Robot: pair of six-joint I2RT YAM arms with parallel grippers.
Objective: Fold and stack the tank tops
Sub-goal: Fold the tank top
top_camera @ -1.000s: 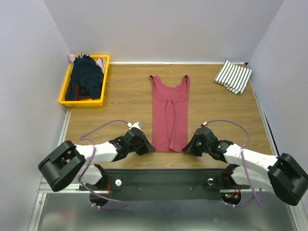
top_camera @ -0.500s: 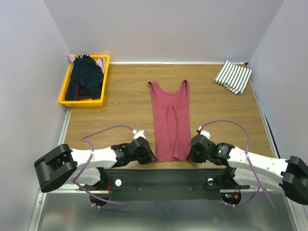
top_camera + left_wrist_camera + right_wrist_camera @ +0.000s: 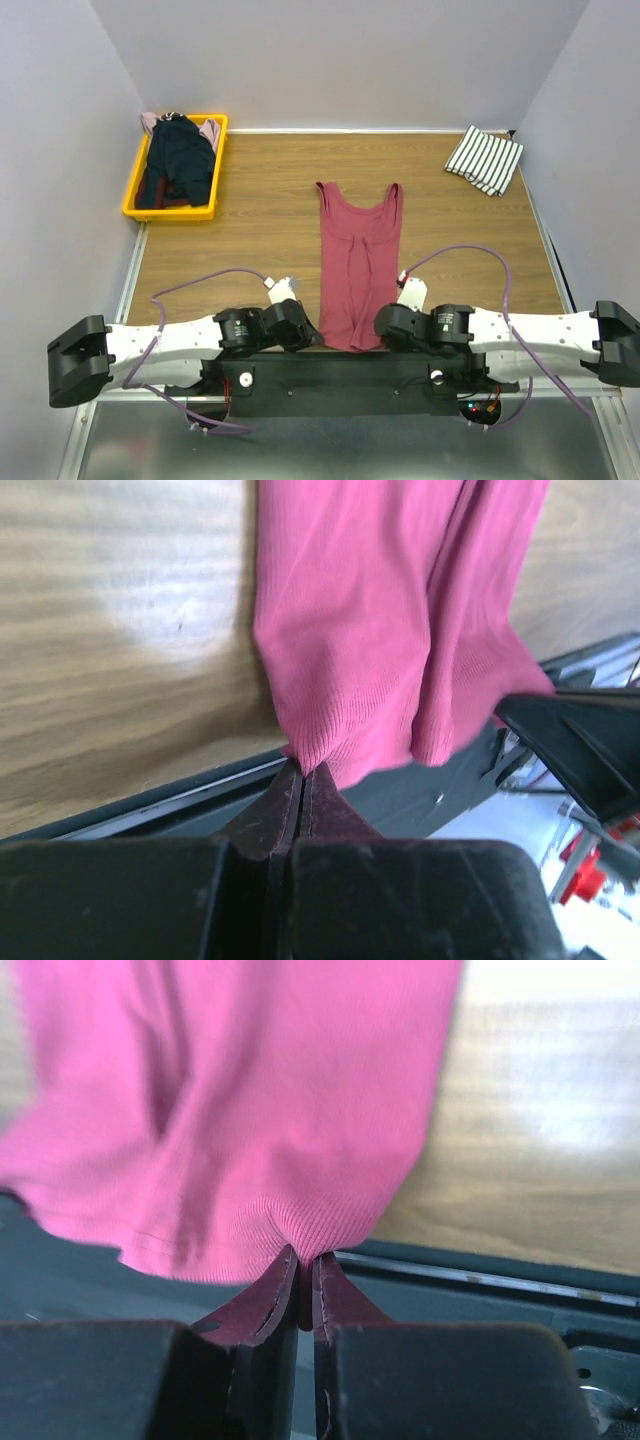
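A dark red tank top (image 3: 356, 262) lies lengthwise on the wooden table, straps toward the back, its hem hanging over the near edge. My left gripper (image 3: 312, 338) is shut on the hem's left corner (image 3: 305, 752). My right gripper (image 3: 378, 336) is shut on the hem's right corner (image 3: 300, 1238). A folded white tank top with black stripes (image 3: 485, 158) rests at the back right. A dark navy tank top (image 3: 178, 160) and a pale pink one (image 3: 208, 131) are heaped in the yellow bin (image 3: 215, 170) at the back left.
The black base rail (image 3: 340, 375) runs along the table's near edge under both grippers. Grey walls close in the table on the left, back and right. Purple cables (image 3: 460, 252) loop over both arms.
Both grippers have drawn back toward the near edge, dragging the red top's hem with them. The top has slid nearer and stretched out; the left gripper closed on its corner.
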